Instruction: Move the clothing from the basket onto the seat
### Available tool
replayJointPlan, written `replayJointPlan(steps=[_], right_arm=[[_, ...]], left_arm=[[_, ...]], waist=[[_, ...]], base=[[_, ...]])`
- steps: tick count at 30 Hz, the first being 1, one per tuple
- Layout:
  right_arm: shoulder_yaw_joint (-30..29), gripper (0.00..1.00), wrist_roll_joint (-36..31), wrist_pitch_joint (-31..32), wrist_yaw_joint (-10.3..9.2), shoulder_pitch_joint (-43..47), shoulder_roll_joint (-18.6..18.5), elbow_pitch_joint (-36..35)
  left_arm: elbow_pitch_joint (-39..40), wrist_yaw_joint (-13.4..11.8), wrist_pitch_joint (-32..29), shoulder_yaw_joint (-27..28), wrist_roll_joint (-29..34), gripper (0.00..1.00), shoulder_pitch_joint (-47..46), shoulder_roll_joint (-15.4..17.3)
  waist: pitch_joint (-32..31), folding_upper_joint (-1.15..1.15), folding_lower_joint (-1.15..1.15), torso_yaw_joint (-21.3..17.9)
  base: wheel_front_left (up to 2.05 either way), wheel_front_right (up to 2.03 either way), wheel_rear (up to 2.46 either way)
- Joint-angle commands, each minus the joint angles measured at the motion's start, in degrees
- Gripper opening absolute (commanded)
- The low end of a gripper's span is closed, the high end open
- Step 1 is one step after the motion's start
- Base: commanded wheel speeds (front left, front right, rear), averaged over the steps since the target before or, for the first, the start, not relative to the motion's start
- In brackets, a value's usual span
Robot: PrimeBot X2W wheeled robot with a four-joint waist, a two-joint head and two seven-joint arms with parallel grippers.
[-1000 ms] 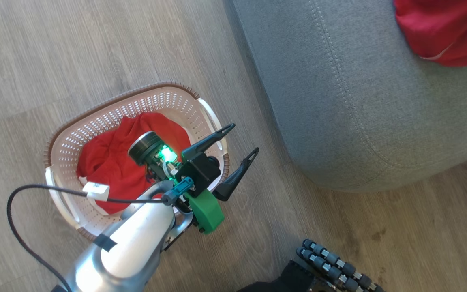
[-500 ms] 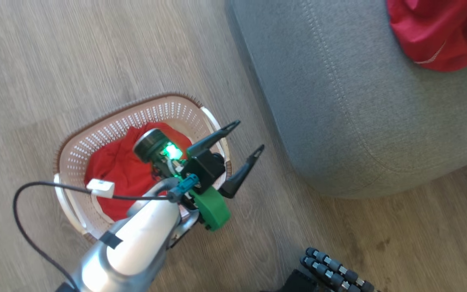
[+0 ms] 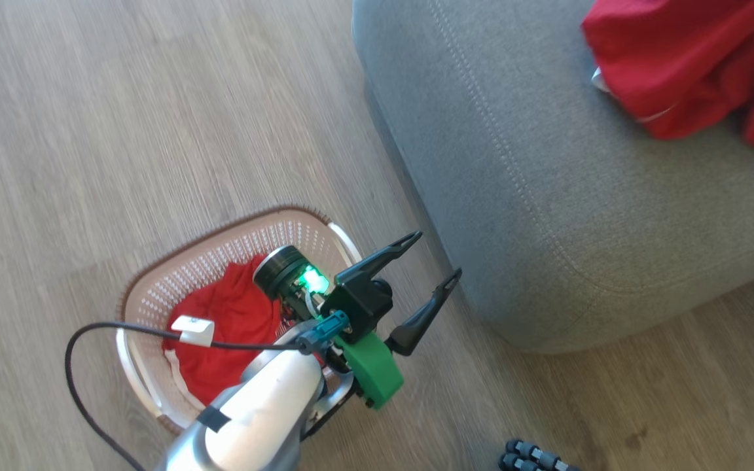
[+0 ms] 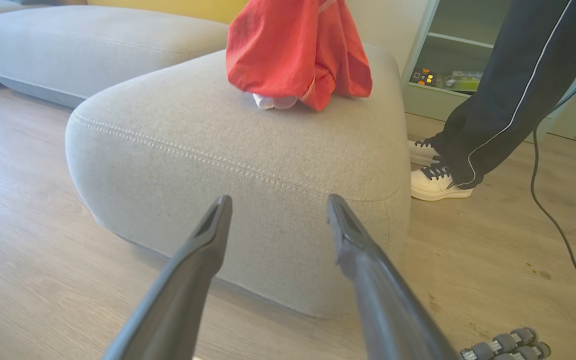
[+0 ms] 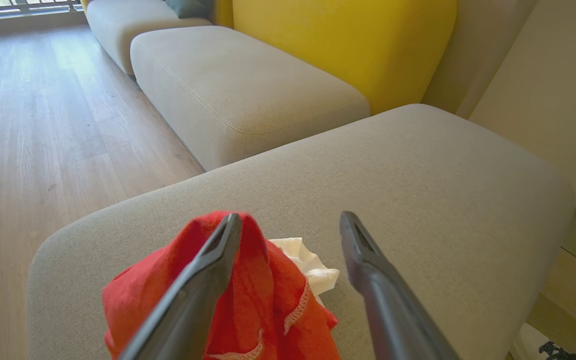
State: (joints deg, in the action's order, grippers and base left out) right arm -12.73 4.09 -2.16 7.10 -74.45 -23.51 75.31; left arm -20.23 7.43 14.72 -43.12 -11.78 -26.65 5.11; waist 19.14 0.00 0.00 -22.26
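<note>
Head view: left pincer point(image 3: 436, 254) gapes empty near the basket point(image 3: 233, 252); right wrist view: pincer point(image 5: 290, 216) open beside clothing point(image 5: 268, 300)

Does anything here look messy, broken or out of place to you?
Nothing looks broken or spilled. One heap of bright red soft clothing lies crumpled on the large grey upholstered seat; another red garment is bunched in the cream perforated plastic basket. A person's dark trouser leg stands close beside the seat.
</note>
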Motion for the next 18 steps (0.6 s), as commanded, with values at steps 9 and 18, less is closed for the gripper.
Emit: replayJointPlan(steps=[9, 18], right_arm=[[6.3, 1.0, 2.1, 8.8, 0.39, -4.8, -1.8, -3.0], [12.5, 1.0, 9.1, 3.1, 0.39, -4.6, -2.4, -10.8]], left_arm=[[2.6, 0.1, 0.3, 2.5, -0.8, 1.0, 0.5, -1.9], [3.7, 0.1, 0.3, 3.4, -2.1, 1.0, 3.5, -2.2]], waist=[[-3.6, 0.0, 0.0, 1.8], [-9.8, 0.0, 0.0, 3.6]], base=[[0.0, 0.0, 0.0], [0.0, 0.0, 0.0]])
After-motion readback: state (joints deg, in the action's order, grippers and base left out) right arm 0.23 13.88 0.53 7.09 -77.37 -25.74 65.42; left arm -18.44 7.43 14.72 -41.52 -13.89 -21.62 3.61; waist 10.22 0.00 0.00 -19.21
